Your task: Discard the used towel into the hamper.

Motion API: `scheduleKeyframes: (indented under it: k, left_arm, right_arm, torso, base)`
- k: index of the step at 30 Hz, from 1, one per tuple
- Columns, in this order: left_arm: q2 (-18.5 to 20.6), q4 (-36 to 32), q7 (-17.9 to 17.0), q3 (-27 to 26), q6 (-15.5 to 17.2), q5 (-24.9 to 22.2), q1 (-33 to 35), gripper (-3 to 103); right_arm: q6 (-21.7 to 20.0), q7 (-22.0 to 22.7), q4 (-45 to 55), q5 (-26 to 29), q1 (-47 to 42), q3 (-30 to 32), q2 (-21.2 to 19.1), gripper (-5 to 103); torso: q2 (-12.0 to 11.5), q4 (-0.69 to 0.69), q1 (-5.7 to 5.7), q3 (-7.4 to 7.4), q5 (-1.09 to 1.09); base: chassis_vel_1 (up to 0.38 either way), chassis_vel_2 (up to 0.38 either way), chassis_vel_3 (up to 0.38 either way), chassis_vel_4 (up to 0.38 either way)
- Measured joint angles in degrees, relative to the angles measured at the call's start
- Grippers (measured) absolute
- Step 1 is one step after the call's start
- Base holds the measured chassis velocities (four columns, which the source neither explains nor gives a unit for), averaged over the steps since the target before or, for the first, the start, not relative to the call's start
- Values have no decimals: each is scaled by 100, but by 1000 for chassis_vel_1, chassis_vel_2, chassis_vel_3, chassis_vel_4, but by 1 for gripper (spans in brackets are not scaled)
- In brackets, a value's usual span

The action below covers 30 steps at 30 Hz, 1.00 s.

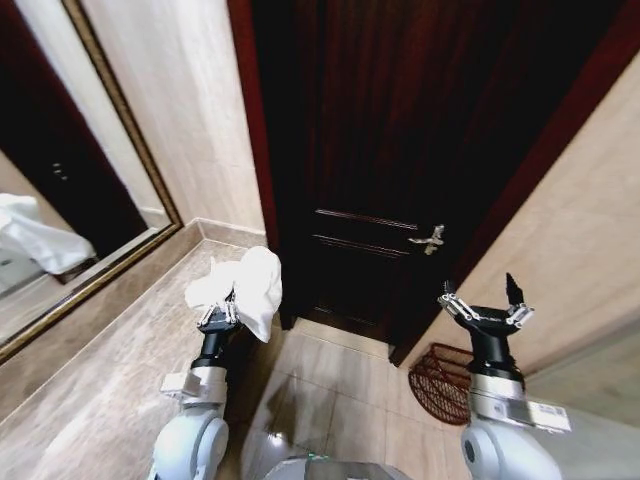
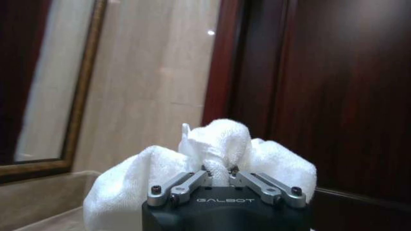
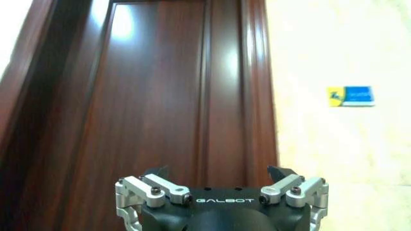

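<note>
Sitting on the floor by the wall, near the dark door [image 1: 380, 150], is the hamper [image 1: 440, 380], a small round basket, reddish-brown, with thin see-through ribs. It is just beside the right arm. The left gripper [image 1: 222, 312] is held up in front of the robot, pinching a white fluffy towel [image 1: 250, 285] that bunches above its fingers. The right gripper [image 1: 485, 300] is also held up, with its fingers spread wide and nothing in them.

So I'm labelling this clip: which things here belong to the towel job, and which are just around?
Belonging to the job:
white terry towel, gripped by the left gripper
reddish-brown woven hamper on the floor

Just around:
dark wooden door
gold-framed mirror
blue wall sticker
open right gripper, raised, empty
</note>
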Motion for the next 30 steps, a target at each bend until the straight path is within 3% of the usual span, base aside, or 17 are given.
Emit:
scheduleKeyframes:
  k: [29, 30]
  left_arm:
    - [-88, 88, 60, 95, -99, 100, 32, 6]
    - [-85, 87, 60, 94, -101, 98, 33, 6]
  right_arm:
    - [196, -37, -85, 81, 21, 45, 0, 103]
    - [194, -42, -81, 82, 12, 41, 0, 100]
  torso:
    - [0, 0, 0, 0, 0]
    - [0, 0, 0, 0, 0]
  base:
    - [-123, -123, -122, -121]
    - [-151, -128, -140, -125]
